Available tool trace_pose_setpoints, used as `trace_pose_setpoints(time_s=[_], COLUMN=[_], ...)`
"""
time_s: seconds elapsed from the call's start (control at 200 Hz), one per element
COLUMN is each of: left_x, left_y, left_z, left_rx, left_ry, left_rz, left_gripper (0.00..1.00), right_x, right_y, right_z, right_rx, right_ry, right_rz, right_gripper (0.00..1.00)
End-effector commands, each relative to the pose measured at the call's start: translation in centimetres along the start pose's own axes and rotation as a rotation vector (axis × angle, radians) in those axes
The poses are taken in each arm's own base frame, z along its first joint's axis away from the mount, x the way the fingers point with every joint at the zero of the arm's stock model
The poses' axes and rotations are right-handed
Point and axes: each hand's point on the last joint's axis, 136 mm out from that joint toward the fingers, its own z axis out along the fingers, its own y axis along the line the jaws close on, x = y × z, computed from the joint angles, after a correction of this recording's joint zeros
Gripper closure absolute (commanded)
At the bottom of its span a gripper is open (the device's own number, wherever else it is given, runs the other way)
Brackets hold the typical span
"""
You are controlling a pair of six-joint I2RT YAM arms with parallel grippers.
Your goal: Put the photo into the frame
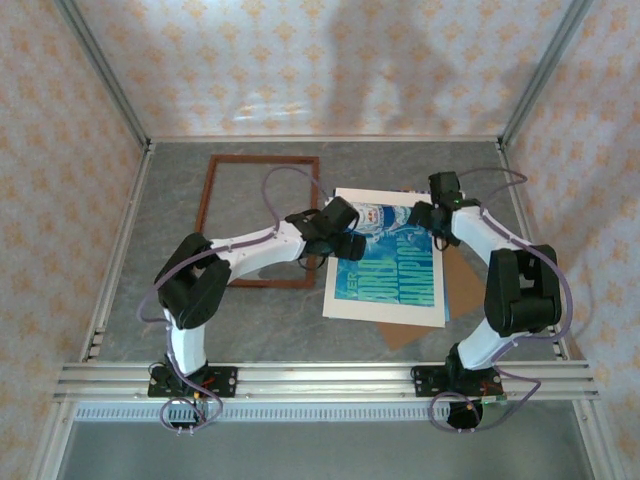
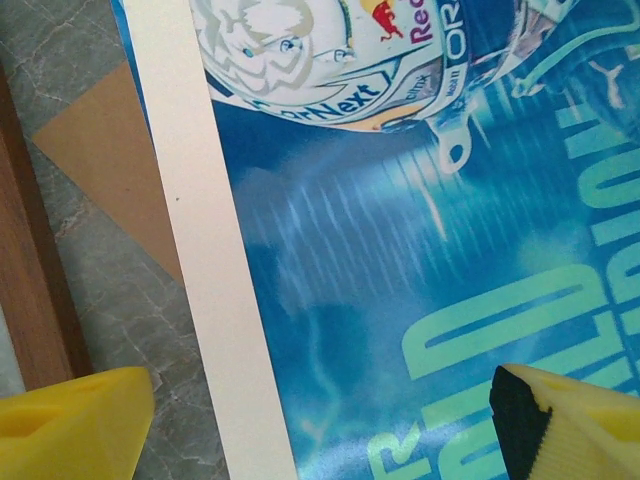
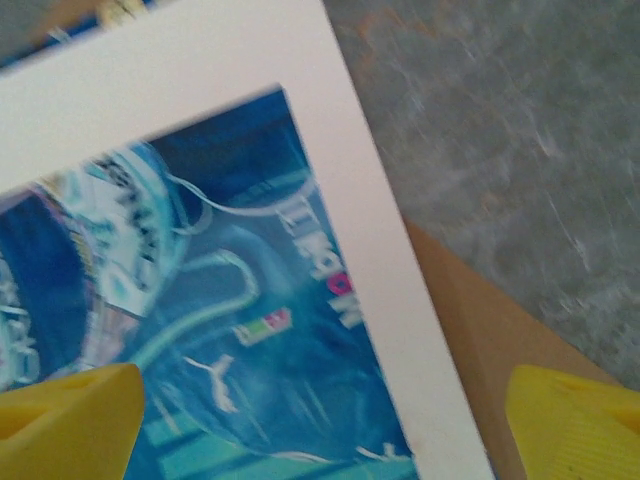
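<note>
The photo [image 1: 392, 262], a blue-and-teal print with pale lettering, lies flat on the table right of centre, edged by a cream mat [image 1: 385, 310]. The frame [image 1: 262, 158], thin reddish-brown moulding, lies to its left with nothing inside it. My left gripper [image 1: 345, 243] hovers open over the photo's left edge. In the left wrist view its yellow fingers [image 2: 75, 420] straddle the mat [image 2: 200, 250] and photo [image 2: 420, 250], with the frame [image 2: 30, 300] at the left. My right gripper [image 1: 430, 215] hangs open over the photo's far right corner [image 3: 230, 330], fingers [image 3: 580, 420] spread wide.
A plain brown backing board [image 1: 465, 290] lies under the mat and sticks out at the right and bottom, and it also peeks out by the frame [image 2: 105, 160]. Patterned walls and metal posts enclose the grey table [image 1: 180, 310]. Purple cables loop off both arms.
</note>
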Motion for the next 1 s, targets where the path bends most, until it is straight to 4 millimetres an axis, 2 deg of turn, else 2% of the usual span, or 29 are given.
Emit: trace_pose_setpoints(time_s=[0.0,0.16,0.405,0.766,0.996], left_x=[0.0,-0.3,-0.8,0.6,1.9], left_y=[1.0,0.3,1.3,1.5,1.2], left_z=[1.1,2.6,4.0,6.0,7.1], left_rx=[-0.082,-0.082,-0.164,-0.17,-0.141], left_ry=[0.035,0.057,0.059,0.108,0.14], left_rz=[0.034,0.051,0.073,0.086,0.072], left_gripper=[0.12,0.12,0.12,0.12,0.12], right_x=[-0.2,0.2,0.6,2.0,2.5], right_y=[-1.6,-2.3,-1.4,-1.6,-0.5], right_z=[-0.5,0.8,2.8,4.7,4.8], right_rx=[0.047,0.062,0.031,0.057,-0.011], right_ry=[-0.017,0.02,0.097,0.165,0.194], right_rz=[0.031,0.035,0.034,0.024,0.023], right_gripper=[0.08,0.11,0.16,0.21,0.29])
